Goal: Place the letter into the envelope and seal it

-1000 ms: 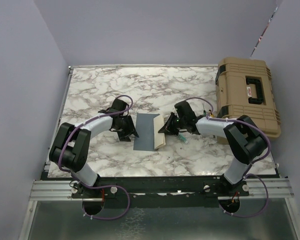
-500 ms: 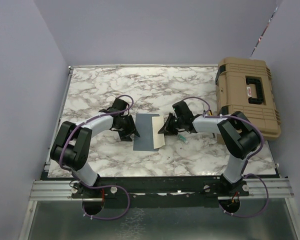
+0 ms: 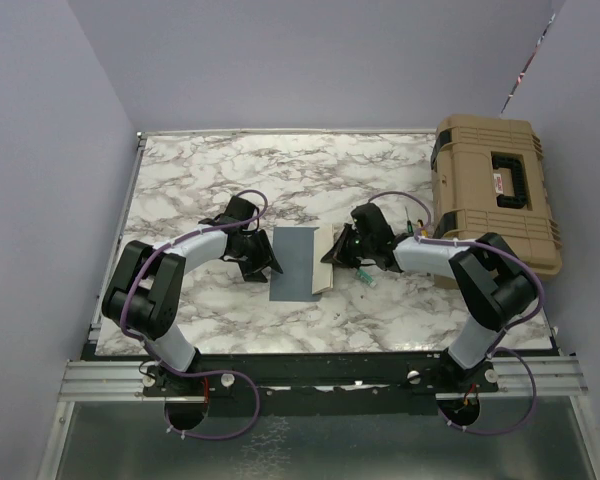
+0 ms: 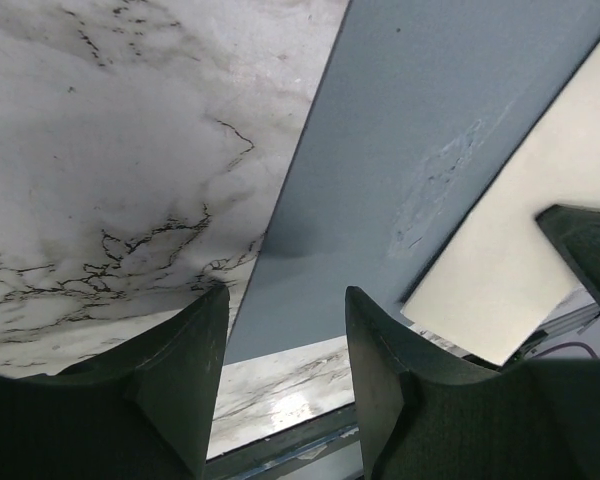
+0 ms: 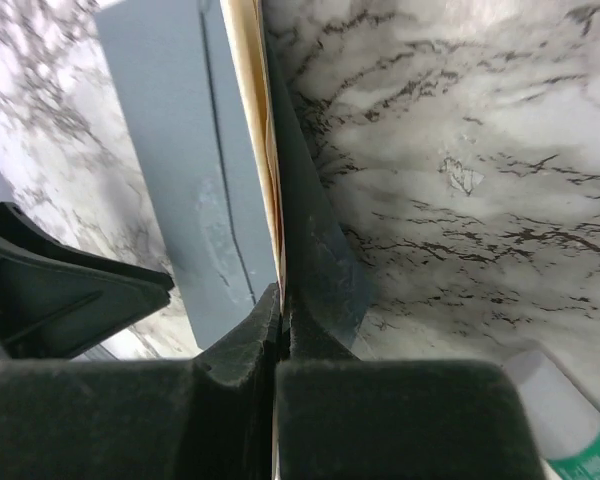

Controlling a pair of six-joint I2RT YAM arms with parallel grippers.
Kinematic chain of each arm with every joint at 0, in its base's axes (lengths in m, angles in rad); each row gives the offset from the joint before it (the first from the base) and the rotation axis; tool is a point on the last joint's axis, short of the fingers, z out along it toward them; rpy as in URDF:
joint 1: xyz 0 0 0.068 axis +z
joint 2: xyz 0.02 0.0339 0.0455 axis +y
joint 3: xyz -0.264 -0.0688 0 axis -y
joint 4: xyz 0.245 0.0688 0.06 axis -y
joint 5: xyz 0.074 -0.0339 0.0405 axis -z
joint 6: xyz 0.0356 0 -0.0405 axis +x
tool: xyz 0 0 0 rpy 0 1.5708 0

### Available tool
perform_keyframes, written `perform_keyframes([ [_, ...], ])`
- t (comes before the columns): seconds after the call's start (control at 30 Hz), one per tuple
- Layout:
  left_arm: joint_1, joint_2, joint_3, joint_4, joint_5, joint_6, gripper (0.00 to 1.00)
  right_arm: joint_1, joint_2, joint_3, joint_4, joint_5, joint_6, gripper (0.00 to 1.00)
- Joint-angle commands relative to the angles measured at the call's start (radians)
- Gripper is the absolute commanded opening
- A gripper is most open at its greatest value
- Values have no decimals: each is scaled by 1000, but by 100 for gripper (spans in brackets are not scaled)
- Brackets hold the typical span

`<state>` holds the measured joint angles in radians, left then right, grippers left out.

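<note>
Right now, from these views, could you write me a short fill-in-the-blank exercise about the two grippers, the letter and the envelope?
1. The right gripper is ____ on the edge of the letter.
2. The left gripper, at the left edge of the envelope, grips nothing; it is ____.
3. The envelope lies on a ____-patterned table.
Missing words: shut; open; marble.
</note>
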<state>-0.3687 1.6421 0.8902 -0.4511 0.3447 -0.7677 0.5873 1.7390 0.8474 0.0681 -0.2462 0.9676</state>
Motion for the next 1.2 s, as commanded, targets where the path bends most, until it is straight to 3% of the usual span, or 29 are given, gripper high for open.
perform_keyframes([
  [0.0,-9,38,-31,-3,-28,-13,52,3,-41,-51,96,117,-16,0],
  [0.53,-9,16,-54,43,56,-125,50,58,13,-68,163,158,-45,0],
  [1.17,-9,-12,-79,81,67,-177,50,64,68,-41,81,66,99,0],
])
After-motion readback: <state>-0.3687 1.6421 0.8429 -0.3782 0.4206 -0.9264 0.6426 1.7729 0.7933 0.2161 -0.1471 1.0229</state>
